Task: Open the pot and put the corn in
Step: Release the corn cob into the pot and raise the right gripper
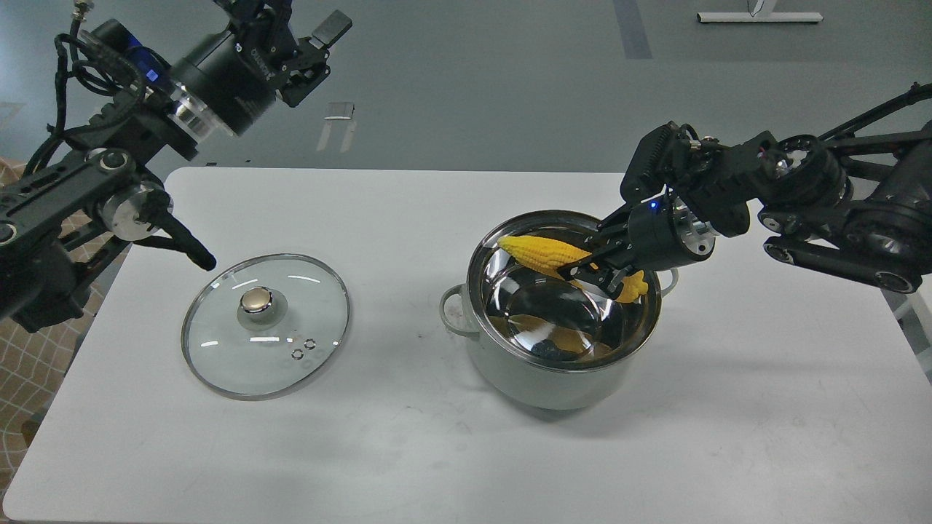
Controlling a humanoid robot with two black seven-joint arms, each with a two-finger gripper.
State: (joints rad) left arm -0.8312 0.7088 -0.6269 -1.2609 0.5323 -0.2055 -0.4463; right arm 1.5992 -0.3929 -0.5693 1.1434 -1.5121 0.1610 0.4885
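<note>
Over pot (510,364): corn (542,252)

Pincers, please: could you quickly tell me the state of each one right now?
Left pincer: open, holding nothing, raised above the table's far left.
Right pincer: closed on the corn, over the pot.

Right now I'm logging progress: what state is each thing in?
pot: open, upright, lid off.
glass lid: flat on the table, knob up, apart from the pot.
corn: gripped, tilted inside the pot's mouth.
right gripper: shut on the corn.
left gripper: raised, holding nothing.
</note>
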